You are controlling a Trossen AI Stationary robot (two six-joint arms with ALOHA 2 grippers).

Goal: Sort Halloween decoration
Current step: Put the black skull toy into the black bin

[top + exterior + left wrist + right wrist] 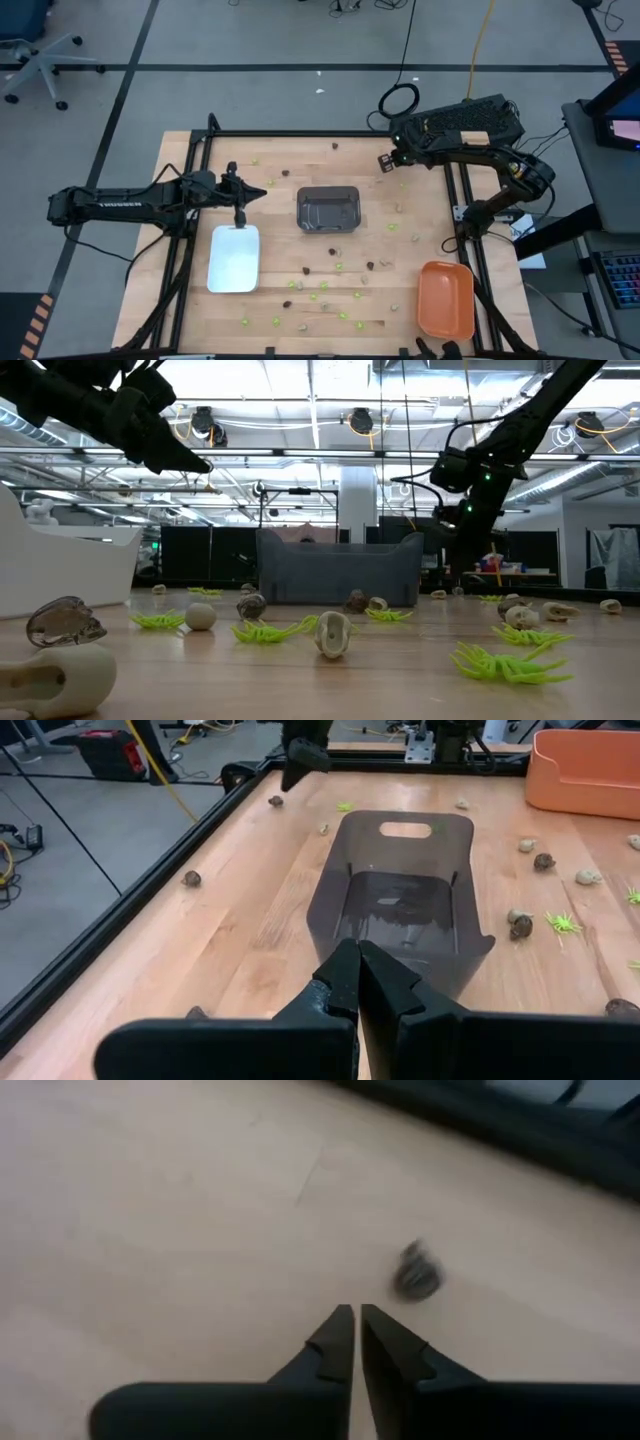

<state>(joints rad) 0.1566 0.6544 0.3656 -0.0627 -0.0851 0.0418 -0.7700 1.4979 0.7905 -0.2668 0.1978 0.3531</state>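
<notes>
The Halloween decoration [322, 296] lies scattered over the counter [190, 300], mostly on the near side of the dark grey tray [328, 209], with a few pieces beyond it; none shows in the tray. The right claw [351, 1342], tips together and empty, hangs past the tray's far right corner, just beside a dark trinket [417, 1273]. It seems to be lining up a pick, so next it must spread and straddle that piece. The left claw [358, 982], tips together, waits left of the tray, above the white tray [234, 258].
</notes>
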